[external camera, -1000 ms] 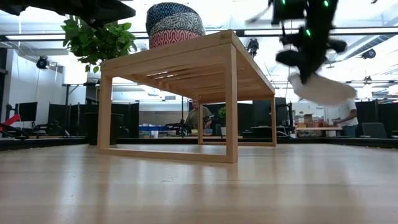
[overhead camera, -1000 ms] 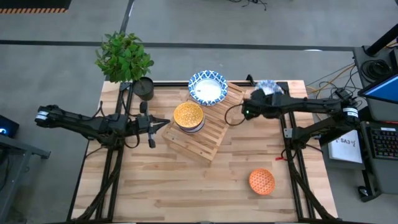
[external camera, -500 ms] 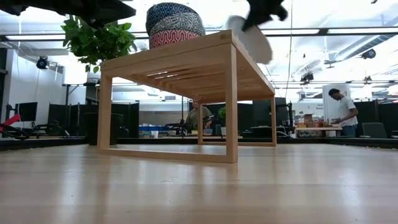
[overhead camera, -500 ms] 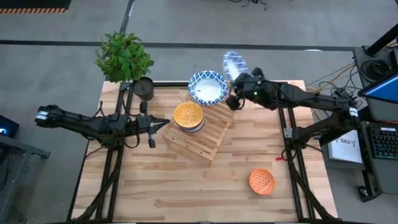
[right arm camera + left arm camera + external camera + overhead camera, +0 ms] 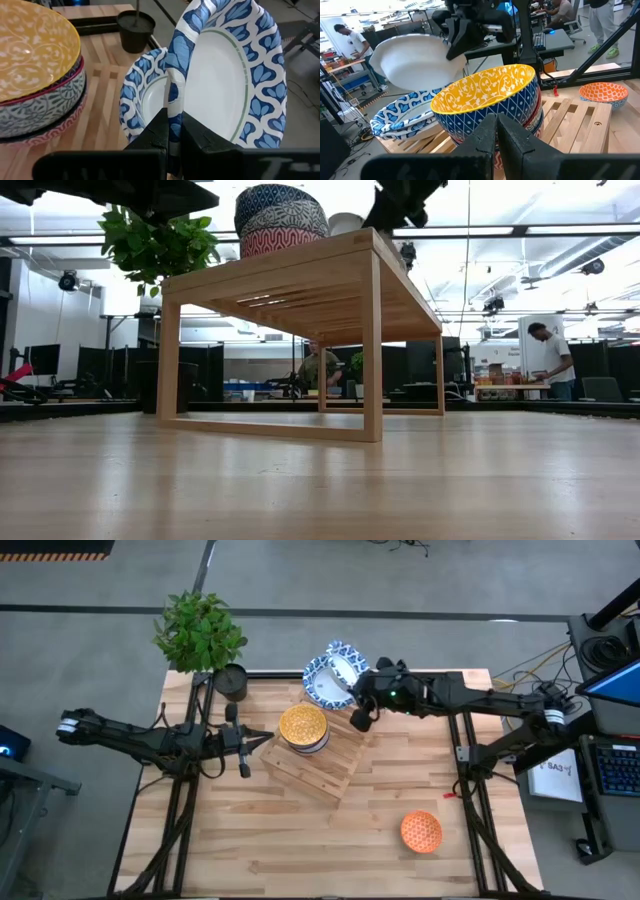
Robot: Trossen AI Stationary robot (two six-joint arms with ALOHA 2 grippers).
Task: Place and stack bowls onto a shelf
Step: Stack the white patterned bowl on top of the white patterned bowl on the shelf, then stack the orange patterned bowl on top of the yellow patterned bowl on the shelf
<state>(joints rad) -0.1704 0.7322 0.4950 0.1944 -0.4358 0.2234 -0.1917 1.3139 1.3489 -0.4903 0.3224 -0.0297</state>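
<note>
Your surface (image 5: 300,850) is a light wooden top, and the slatted shelf (image 5: 320,760) sits skewed on it, a little toward 12 o'clock of its middle. At the 11 o'clock corner you have a leafy plant (image 5: 198,630) with a dark pot (image 5: 231,682) beside it.

Your right gripper (image 5: 169,131) reaches in from 3 o'clock over the shelf's far end, pinched tight on the rim of a white bowl with a blue patterned rim (image 5: 345,661). That held bowl is tilted on edge, raised above a second blue-rimmed bowl (image 5: 322,685) resting flat on the shelf's 12 o'clock end.

Toward 9 o'clock on the shelf you see a stack of small bowls (image 5: 303,728): mustard-yellow on top, teal and pink-red patterns beneath.

An orange bowl (image 5: 421,831) sits alone on the surface at 5 o'clock, well apart from the shelf.

Your left gripper (image 5: 266,739) waits at 9 o'clock, fingers closed together and empty, its tip just beside the stack.
</note>
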